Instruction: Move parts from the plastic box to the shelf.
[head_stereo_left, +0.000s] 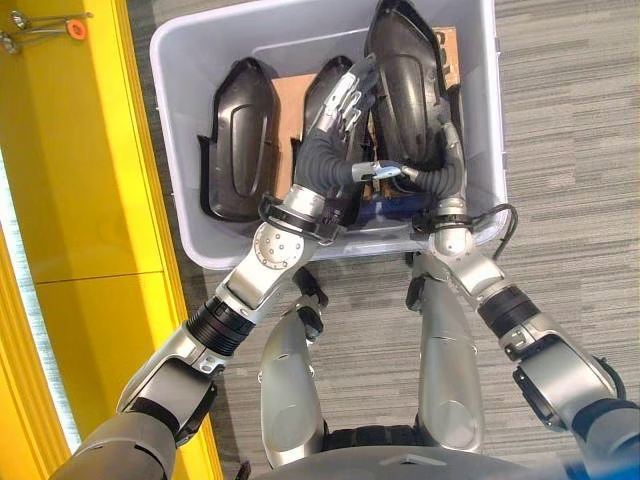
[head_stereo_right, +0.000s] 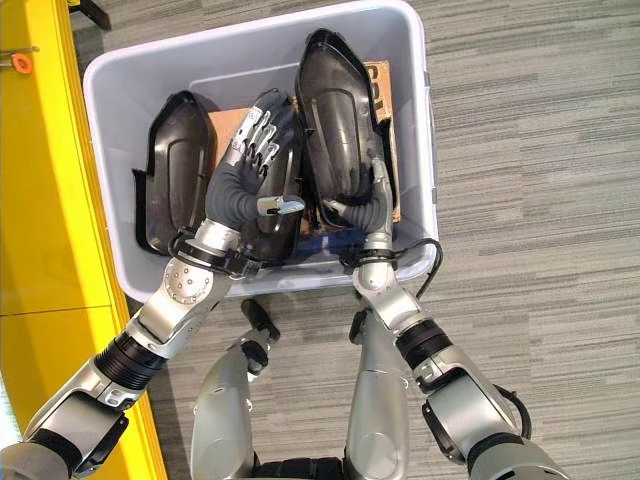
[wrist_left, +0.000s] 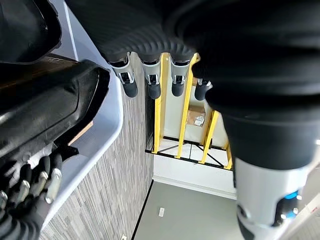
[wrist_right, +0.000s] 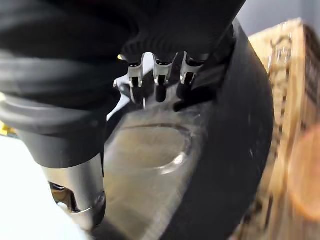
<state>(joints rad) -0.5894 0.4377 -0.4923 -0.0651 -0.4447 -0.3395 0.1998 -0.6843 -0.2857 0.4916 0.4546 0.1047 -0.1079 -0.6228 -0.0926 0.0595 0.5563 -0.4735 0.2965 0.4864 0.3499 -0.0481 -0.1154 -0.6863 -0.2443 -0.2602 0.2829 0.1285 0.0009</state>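
both hands are down inside the pale grey plastic box (head_stereo_left: 190, 240) on the grey striped carpet (head_stereo_left: 580, 150), near wall closest to the robot. the right hand (head_stereo_right: 372, 200) is open at the near end of a large black moulded plastic part (head_stereo_right: 335, 115), the raised one on the right side of the box, tilted up with its far end near the far wall; in the right wrist view the fingers (wrist_right: 161, 80) are spread over the glossy dark shell, not closed round that part. just beside it, the left hand (head_stereo_left: 340, 100) lies over the middle black moulded part (head_stereo_right: 285, 175), fingers fairly straight and spread, thumb out toward the right hand; the left wrist view shows those fingers (wrist_left: 152, 80) extended with nothing between them, beside the raised part's edge. further left in the box lies a third black moulded part (head_stereo_left: 240, 135), flat, apart from both hands. under the parts a brown cardboard sheet (head_stereo_left: 290, 100) covers the box floor. along the left runs a yellow metal shelf frame (head_stereo_left: 80, 200), close by the box.
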